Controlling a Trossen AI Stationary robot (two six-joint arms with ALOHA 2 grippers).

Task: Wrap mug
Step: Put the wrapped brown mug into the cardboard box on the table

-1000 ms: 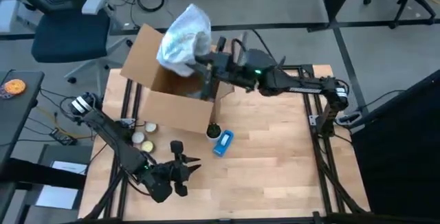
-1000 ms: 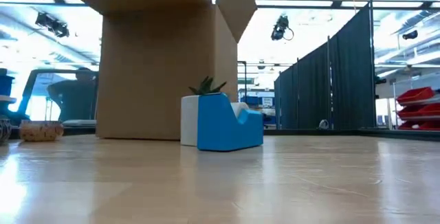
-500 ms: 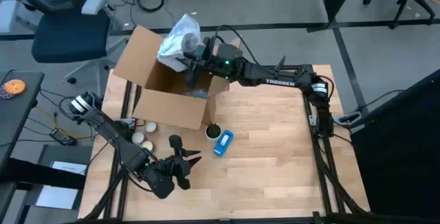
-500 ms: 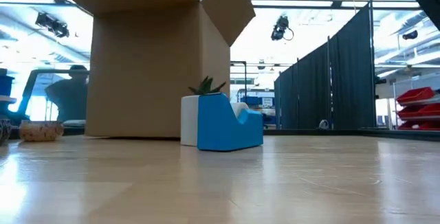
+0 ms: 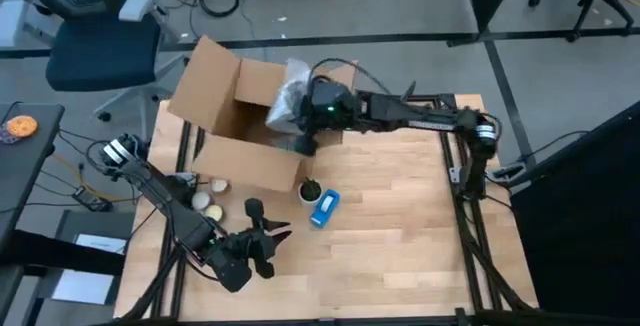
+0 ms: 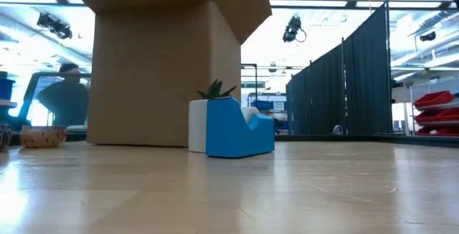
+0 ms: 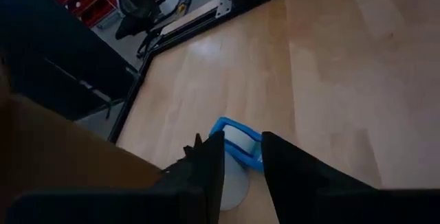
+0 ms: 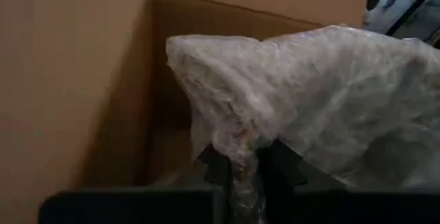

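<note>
A crumpled bubble-wrap bundle [image 5: 288, 98] is held pinched in the right gripper's [image 5: 303, 131] fingers over the open brown cardboard box [image 5: 232, 131]. The left gripper [image 5: 268, 238], fingers narrowly parted, is kept low above the wooden counter [image 5: 400, 226].

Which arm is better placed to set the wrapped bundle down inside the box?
The right. Its gripper is shut on the bubble-wrapped bundle over the open cardboard box. The left gripper waits open at the table's near edge.

Mug hidden inside bubble wrap [image 8: 323, 107]; cardboard box [image 6: 154, 62] top cut off.
</note>
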